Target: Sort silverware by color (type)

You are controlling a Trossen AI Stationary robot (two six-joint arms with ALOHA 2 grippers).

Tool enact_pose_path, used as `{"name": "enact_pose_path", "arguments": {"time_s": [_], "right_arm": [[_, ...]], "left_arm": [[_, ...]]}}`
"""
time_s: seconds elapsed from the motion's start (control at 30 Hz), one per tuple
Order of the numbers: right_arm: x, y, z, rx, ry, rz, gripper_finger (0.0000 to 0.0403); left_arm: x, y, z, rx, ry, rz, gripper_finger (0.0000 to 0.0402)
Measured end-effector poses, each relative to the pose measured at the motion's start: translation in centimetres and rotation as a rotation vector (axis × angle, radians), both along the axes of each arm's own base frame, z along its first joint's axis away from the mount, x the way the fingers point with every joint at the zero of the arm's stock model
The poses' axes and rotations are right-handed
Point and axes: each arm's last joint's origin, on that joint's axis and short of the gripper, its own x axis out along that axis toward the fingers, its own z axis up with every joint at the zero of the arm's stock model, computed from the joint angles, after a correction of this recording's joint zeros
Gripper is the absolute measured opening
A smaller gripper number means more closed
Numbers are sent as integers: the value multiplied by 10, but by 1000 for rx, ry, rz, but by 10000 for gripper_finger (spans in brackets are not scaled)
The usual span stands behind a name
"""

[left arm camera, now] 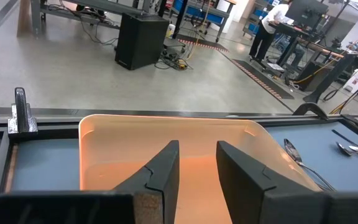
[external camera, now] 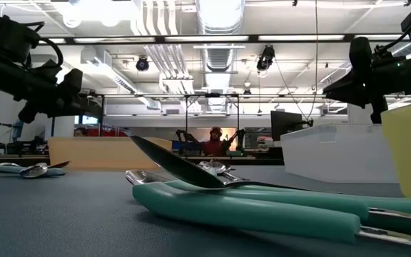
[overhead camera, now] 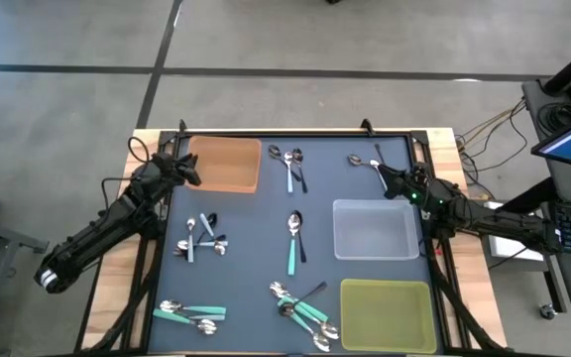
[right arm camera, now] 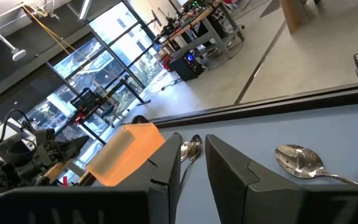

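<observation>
Spoons lie in loose groups on the dark mat: two groups at the far side (overhead camera: 291, 165) (overhead camera: 363, 161), two in the middle (overhead camera: 202, 239) (overhead camera: 294, 239), two at the near side (overhead camera: 190, 314) (overhead camera: 303, 303). Their handles are teal, light blue or dark. Teal-handled ones (external camera: 248, 205) fill the foreground of the low view. My left gripper (overhead camera: 196, 174) (left arm camera: 197, 152) stands open at the left side of the orange bin (overhead camera: 225, 164), above the mat. My right gripper (overhead camera: 388, 178) (right arm camera: 193, 149) stands open near the far-right spoons (right arm camera: 302, 162), holding nothing.
A clear bin (overhead camera: 375, 230) sits at the right middle of the mat and a yellow-green bin (overhead camera: 387, 315) at the near right. Black rails (overhead camera: 295, 134) frame the mat. Desks and cables stand beyond the table's right edge.
</observation>
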Motion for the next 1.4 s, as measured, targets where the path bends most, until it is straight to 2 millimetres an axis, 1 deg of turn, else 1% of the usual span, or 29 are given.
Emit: {"name": "enact_pose_path", "arguments": {"time_s": [0.2,0.3,0.37,0.43,0.53,0.6,0.7,0.8,0.9,1.0,1.13,1.27,1.33,1.4], "right_arm": [[0,0,0,19,-19,-9,66],[1,1,1,34,-42,63,66],[3,3,3,-15,-23,144,66],[3,4,5,-45,22,184,66],[1,3,18,10,77,140,66],[-2,2,27,60,165,77,66],[-5,1,39,99,353,-1,66],[-3,-1,48,205,514,-77,66],[7,-5,49,352,664,-127,66],[21,-8,48,444,739,-116,66],[42,-14,45,473,827,-101,66],[58,-24,35,469,983,-87,67],[66,-31,34,466,1024,-80,74],[70,-39,27,503,1075,-69,86]], "left_arm": [[0,0,0,0,0,0,89],[0,0,0,0,0,0,89],[0,0,0,0,0,0,89],[0,0,0,0,0,0,89],[0,0,0,0,0,0,89],[0,0,0,0,0,0,89],[0,0,0,0,0,0,89],[0,0,0,0,0,0,89],[0,0,0,0,0,0,89],[0,0,0,0,0,0,89],[0,0,0,0,0,0,89],[0,0,0,0,0,0,89],[0,0,0,0,0,0,89],[0,0,0,0,0,0,89]]}}
